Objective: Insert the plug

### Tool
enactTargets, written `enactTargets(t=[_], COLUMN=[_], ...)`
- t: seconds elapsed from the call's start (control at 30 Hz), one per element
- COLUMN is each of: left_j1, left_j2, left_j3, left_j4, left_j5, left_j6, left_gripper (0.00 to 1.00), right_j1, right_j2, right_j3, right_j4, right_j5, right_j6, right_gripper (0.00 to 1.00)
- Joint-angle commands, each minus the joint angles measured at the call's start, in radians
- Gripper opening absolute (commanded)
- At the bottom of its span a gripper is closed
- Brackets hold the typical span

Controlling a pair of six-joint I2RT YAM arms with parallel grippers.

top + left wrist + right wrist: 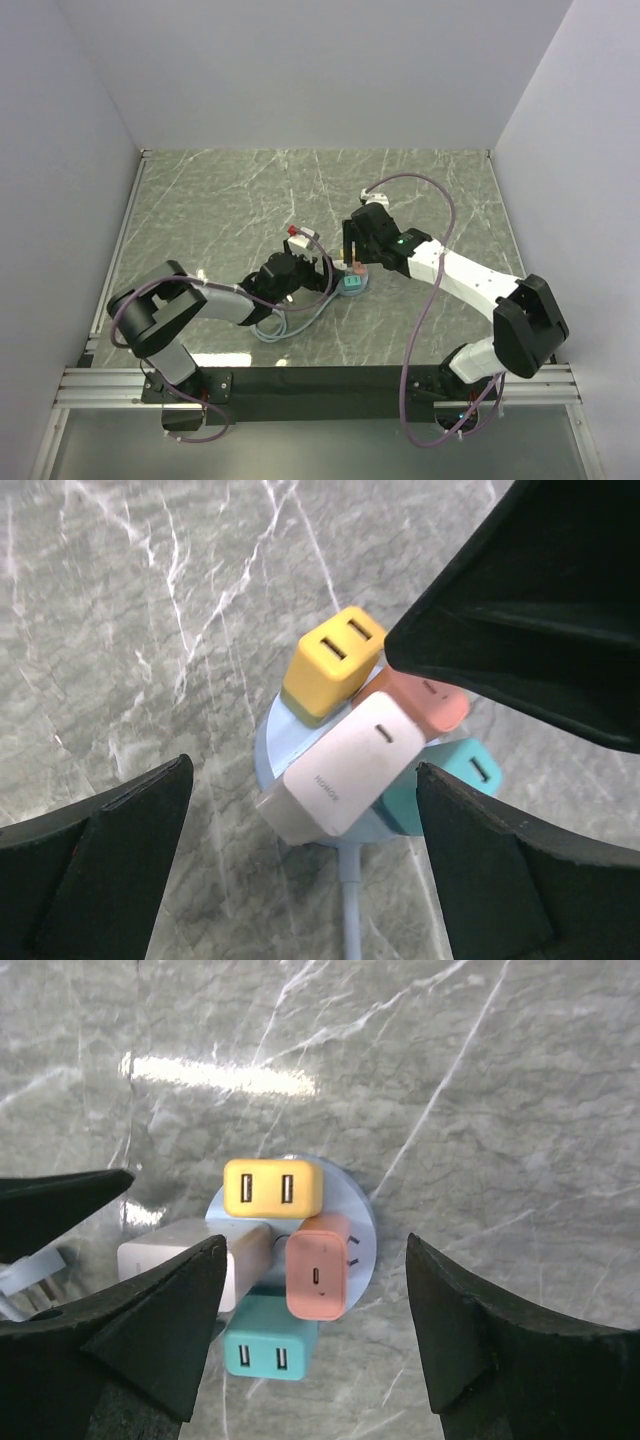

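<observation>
A round pale-blue socket hub (362, 1222) lies on the marble table and carries four plugs: yellow (272, 1188), salmon-pink (318, 1278), teal (268, 1350) and white (165, 1257). My right gripper (315, 1250) hangs open straight above the hub. The pink plug sits in the gap between its fingers, touched by neither. My left gripper (302, 780) is open low beside the hub, fingers either side of the white plug (350, 765) and the hub's cable, gripping nothing. In the top view both grippers meet at the hub (352, 284).
The hub's pale cable (285, 325) loops toward the left arm. A small red-and-white piece (298, 235) is mounted on the left arm's wrist. A purple cable (440, 225) arches over the right arm. Walls close in the table on three sides.
</observation>
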Motion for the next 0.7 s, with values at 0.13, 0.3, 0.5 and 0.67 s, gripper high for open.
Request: enactTargets(t=[0.13,0.3,0.5,0.67], left_j1=[0.000,0.012,0.205,0.392], left_j2=[-0.150,-0.257,-0.289,-0.286], left_j3=[0.002,0.000,0.066,0.152], left_j4=[-0.112,-0.192,-0.260,-0.329], left_j5=[-0.050,-0.138,-0.120,-0.104], left_j6=[0.027,0.053,0.004,-0.042], left_gripper=[0.99,0.99,1.00,0.99], right_j1=[-0.049,-0.161,-0.318,-0.436], right_j2=[-0.130,-0.242,-0.383,-0.441], right_j3=[-0.067,-0.139,-0.220,-0.259], right_j4=[0.068,0.123,0.234,0.326], right_j5=[0.081,0.066,0.052,0.020], right_j6=[-0.009,-0.025,-0.048,-0.078], right_gripper=[0.79,0.79,0.81,0.84])
